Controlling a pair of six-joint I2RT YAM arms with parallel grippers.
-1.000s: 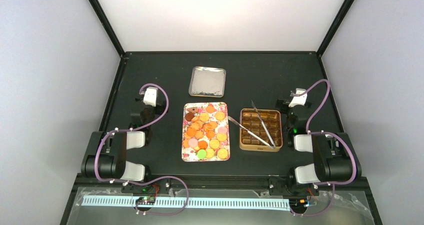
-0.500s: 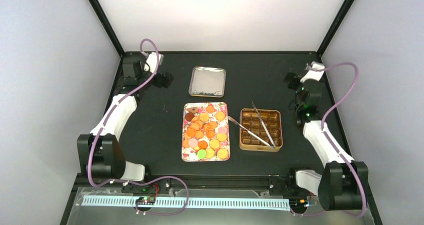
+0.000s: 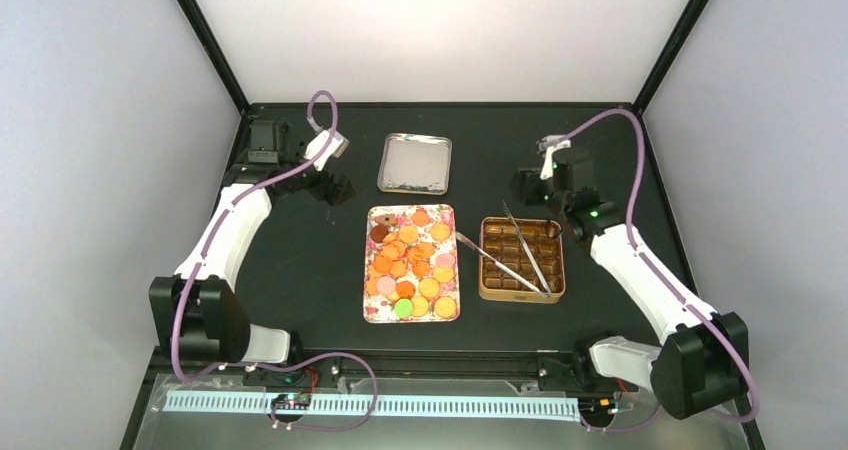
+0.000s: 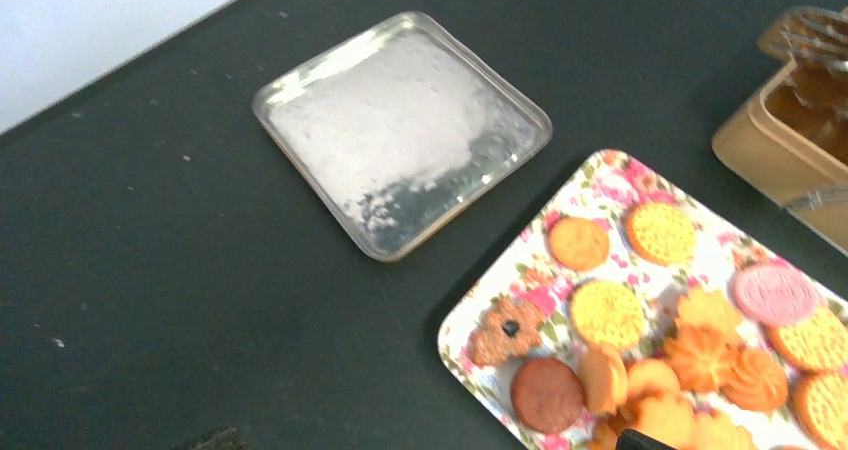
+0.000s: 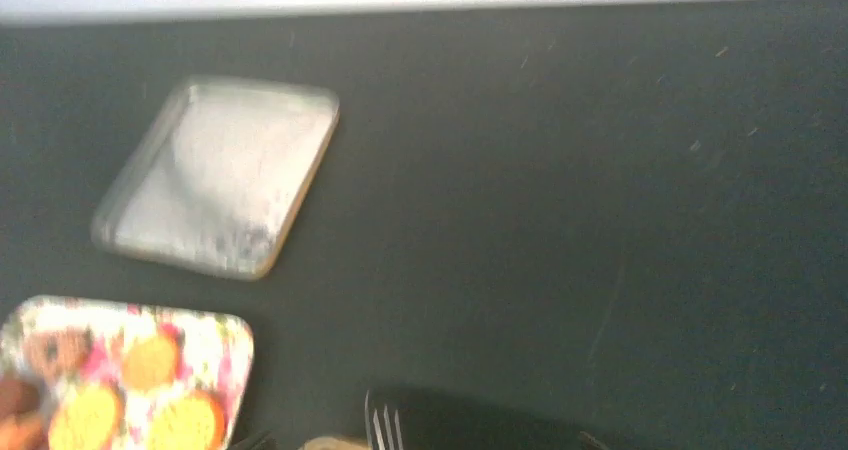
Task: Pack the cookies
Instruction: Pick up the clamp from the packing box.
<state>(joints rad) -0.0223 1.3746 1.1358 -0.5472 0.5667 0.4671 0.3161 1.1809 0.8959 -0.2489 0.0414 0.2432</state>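
Dozens of cookies (image 3: 410,260) are piled on a floral tray (image 3: 372,315) smack in the middle of the black table (image 3: 300,260). They're mostly round orange ones, with a couple of pink, a green one at the near edge and a dark brown one up in the far left corner. As far as I can see, every cookie is on that tray. Just to the right of it sits a brown tin (image 3: 520,298) with a grid of compartments. One pair of metal tongs (image 3: 527,250) lies across the top of it, and the tip of one arm sticks out over the tin's left edge toward the tray. A shiny silver lid (image 3: 415,163) lies flat just behind the tray, apart from both the tray and the tin. The left gripper (image 3: 337,190) hangs over bare table to the left of the lid and the tray's far corner, spread wide with nothing in it. Its wrist camera looks down on the lid and the far end of the tray. The right gripper (image 3: 522,186) is up beyond the tin's far edge, right of the lid. Honestly I can't tell how its fingers stand, since it's just a dark blob from above and its own camera is blurry.
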